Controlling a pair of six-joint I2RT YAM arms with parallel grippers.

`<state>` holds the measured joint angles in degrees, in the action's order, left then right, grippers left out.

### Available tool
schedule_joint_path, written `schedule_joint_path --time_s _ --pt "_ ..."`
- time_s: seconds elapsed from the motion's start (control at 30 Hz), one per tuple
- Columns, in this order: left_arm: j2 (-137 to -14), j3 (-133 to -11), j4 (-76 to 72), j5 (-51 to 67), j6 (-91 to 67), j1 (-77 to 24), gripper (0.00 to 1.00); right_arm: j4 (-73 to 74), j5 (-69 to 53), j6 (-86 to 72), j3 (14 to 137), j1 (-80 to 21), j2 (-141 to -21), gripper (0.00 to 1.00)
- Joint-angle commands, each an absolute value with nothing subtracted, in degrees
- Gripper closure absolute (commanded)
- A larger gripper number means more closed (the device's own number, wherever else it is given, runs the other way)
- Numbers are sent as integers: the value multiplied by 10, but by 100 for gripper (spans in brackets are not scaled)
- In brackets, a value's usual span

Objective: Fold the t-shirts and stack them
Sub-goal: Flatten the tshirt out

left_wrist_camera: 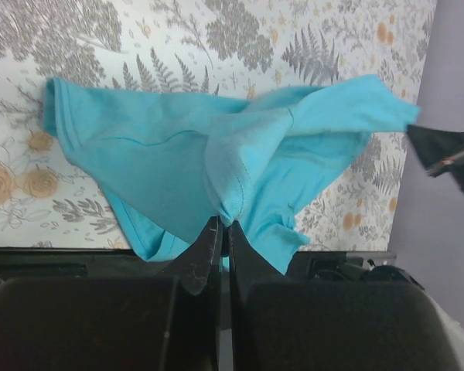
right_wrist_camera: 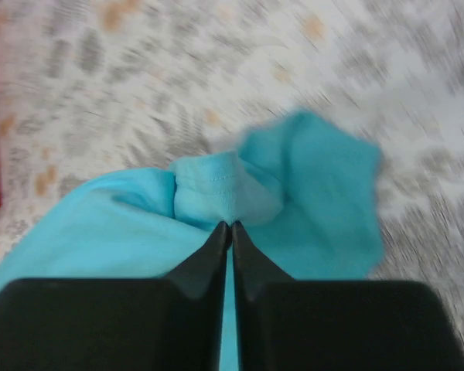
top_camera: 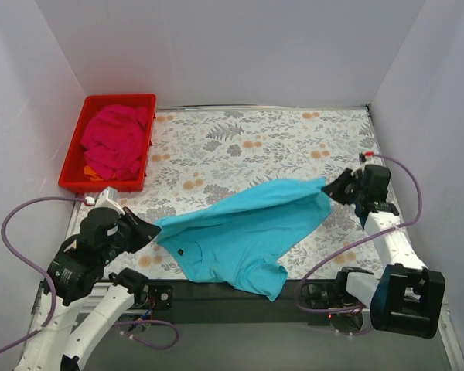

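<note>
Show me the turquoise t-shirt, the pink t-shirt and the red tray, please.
turquoise t-shirt (top_camera: 240, 232), top view, middle of its body.
pink t-shirt (top_camera: 112, 143), top view, crumpled middle.
red tray (top_camera: 120, 97), top view, far rim.

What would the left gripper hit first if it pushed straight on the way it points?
The turquoise t-shirt, which the left gripper is pinching at its tips; past the cloth, probably the floral table cover.

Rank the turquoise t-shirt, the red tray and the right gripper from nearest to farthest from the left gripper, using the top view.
1. turquoise t-shirt: pinched in the left gripper itself.
2. red tray: behind it, at the far left.
3. right gripper: far across, on the right side.
</note>
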<state>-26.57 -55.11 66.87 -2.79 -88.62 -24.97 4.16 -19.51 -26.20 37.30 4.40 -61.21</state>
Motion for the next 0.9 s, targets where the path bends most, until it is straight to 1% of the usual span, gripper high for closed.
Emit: schedule_joint_path --time_s 0.0,0.07,0.1,0.13,0.17,0.23,0.27,0.33,0.43,0.47,0.5,0.57,0.7,0.87 --pt "-242 -509 662 46 -925 -249 100 114 -166 -295 286 86 -617 84" --pt "-230 -474 645 73 -936 -249 100 152 -118 -295 274 88 -602 76" --pt "-223 -464 643 95 -943 -250 100 158 -109 -294 275 88 -595 64" --pt "-221 -449 642 104 -945 -250 100 163 -102 -285 285 88 -584 58" --pt "-218 -440 641 117 -945 -250 100 169 -97 -272 291 87 -580 48" --pt "-217 -432 642 126 -943 -249 100 171 -98 -258 308 82 -584 41" --pt "-217 -426 642 129 -942 -249 100 174 -98 -251 329 70 -588 39" --pt "-219 -424 642 135 -939 -249 100 191 -84 -242 350 50 -606 38" --pt "-221 -424 645 134 -934 -249 100 212 -31 -228 395 -24 -630 38" --pt "-222 -424 646 133 -933 -249 100 219 -3 -227 408 -71 -639 38" --pt "-221 -425 647 132 -933 -249 100 228 26 -227 432 -92 -649 41" --pt "-222 -425 648 130 -932 -249 100 246 69 -234 453 -144 -679 42" --pt "-222 -429 649 125 -931 -250 100 269 105 -250 489 -188 -735 45" --pt "-224 -432 654 118 -927 -250 100 292 149 -273 536 -235 -817 46"
